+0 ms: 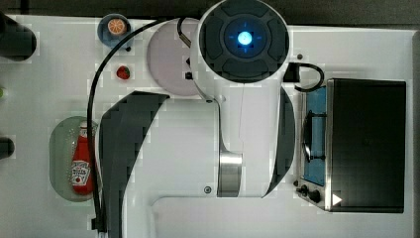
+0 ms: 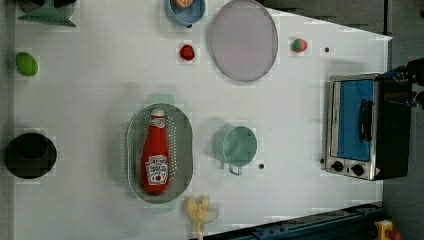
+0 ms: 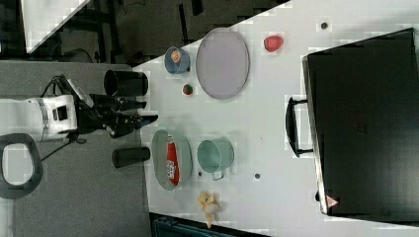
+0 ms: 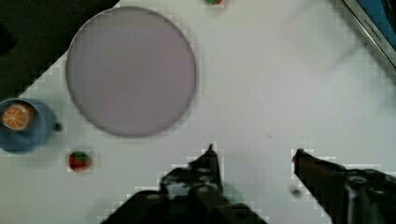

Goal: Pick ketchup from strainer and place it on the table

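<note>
Top view: the ketchup (image 1: 82, 163) is seen lying in the strainer (image 1: 59, 148), untouched. Wrist view: the gripper (image 4: 254, 154) is spread wide, empty, over bare tabletop (image 4: 280, 84). So nothing's grabbed yet; reaching over the strainer is needed next.

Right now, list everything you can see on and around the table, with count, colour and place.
ketchup: one, red, white cap, lying in the strainer
strainer: one, pale green, left view's lower left
cup: one, teal, right of strainer in the left view
plate: one, grey-lilac, left view's top centre
bowl: one, blue, holding an orange slice
strawberries: two, red, flanking the plate
toaster oven: one, black and silver, left view's right
yellowish item: one, below strainer
green item: one
table: white
gripper: open, holding nothing
</note>
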Robot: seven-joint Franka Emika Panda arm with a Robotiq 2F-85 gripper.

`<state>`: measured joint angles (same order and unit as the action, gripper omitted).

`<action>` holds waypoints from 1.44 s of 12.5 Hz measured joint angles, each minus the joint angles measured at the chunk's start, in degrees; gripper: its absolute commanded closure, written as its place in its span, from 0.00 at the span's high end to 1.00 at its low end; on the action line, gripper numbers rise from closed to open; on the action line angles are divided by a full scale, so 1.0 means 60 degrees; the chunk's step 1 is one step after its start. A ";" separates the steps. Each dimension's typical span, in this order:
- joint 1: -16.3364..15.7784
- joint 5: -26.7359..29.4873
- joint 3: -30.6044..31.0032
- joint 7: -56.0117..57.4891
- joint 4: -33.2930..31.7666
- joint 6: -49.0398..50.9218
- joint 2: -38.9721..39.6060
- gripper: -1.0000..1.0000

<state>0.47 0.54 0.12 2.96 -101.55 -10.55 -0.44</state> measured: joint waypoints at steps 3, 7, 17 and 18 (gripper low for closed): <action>-0.0133 0.0003 -0.0271 -0.0304 -0.2117 0.2162 -0.2593 1.00; -0.0152 0.0010 0.0228 -0.0419 -0.1222 0.1581 -0.3736 1.00; -0.0804 0.0087 0.4926 -0.0467 -0.1996 -0.0460 0.0093 1.00; -0.0889 0.0019 0.5258 -0.0485 -0.2052 -0.0870 0.0413 1.00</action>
<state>-4.86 0.66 31.67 0.05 -113.86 -15.76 2.04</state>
